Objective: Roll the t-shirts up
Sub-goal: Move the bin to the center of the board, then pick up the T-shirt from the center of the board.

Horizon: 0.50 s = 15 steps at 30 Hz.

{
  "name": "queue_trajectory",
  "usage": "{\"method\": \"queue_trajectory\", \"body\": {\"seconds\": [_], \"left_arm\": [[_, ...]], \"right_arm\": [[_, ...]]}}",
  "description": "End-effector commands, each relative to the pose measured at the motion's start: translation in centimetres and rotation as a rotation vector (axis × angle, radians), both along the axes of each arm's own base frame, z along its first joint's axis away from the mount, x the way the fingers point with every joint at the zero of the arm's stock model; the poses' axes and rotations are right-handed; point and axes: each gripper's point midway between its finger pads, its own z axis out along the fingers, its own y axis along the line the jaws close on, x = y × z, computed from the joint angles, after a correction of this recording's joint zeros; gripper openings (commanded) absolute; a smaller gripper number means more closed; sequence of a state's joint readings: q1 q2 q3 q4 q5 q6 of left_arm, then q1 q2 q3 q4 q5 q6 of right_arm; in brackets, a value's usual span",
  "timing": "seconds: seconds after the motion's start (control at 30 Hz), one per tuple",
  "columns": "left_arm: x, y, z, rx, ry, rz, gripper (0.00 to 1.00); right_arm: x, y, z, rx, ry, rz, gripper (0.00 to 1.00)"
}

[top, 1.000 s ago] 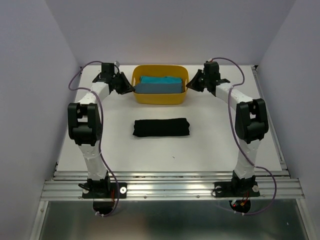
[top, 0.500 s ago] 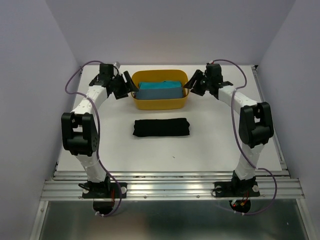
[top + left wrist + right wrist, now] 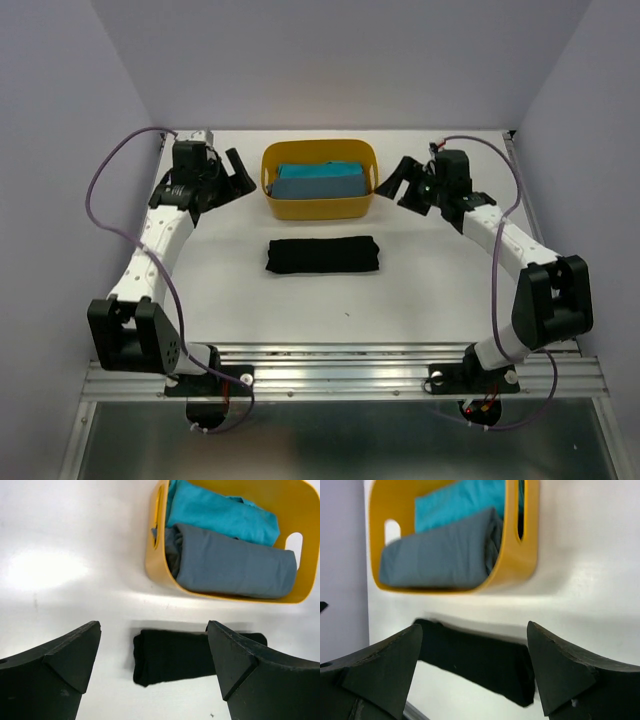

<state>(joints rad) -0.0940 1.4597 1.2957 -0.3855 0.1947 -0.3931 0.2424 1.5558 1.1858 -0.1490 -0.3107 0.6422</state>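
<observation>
Looking abt done: black t-shirt [image 3: 322, 256] lies rolled at centre, just near of yellow tub [image 3: 320, 207]; teal t-shirt [image 3: 320, 168] sits in tub w/ a grey roll [image 3: 318, 186]. Left gripper [image 3: 237, 172] & right gripper [image 3: 401, 181] wide open, empty, flanking tub. Maybe only tubbing the black one remains.

Three rolled garments show: one black t-shirt [image 3: 322, 256], one teal t-shirt [image 3: 220, 512], one grey t-shirt [image 3: 235, 565]. One yellow tub [image 3: 318, 208]. Two pincers: left pincer [image 3: 152, 626], right pincer [image 3: 474, 626].

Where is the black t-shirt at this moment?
In the top view the black t-shirt lies rolled in the centre, on the near side of the yellow tub, apart from it.
</observation>
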Motion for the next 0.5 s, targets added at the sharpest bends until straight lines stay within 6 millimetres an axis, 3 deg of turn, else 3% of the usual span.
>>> {"method": "queue_trajectory", "body": {"seconds": [0.0,0.13,0.23,0.37,0.47], "left_arm": [[-3.6,2.4,-0.4,0.052,0.017,0.099,0.98],[-6.8,1.8,-3.0,-0.007,0.054,0.095,0.96],[-10.2,-0.9,-6.8,-0.12,0.114,-0.016,0.98],[-12.3,-2.5,-9.5,-0.23,0.171,-0.037,0.99],[-12.8,-3.3,-10.8,-0.306,0.181,-0.025,0.98]], "right_arm": [[-5.0,0.4,-4.7,0.024,0.11,0.083,0.9],[-8.2,0.7,-6.3,0.059,0.162,0.12,0.9],[-10.4,0.9,-8.2,0.084,0.213,0.127,0.9],[-11.0,1.1,-9.1,0.109,0.234,0.132,0.91],[-11.0,1.2,-9.3,0.111,0.238,0.136,0.91]]}}
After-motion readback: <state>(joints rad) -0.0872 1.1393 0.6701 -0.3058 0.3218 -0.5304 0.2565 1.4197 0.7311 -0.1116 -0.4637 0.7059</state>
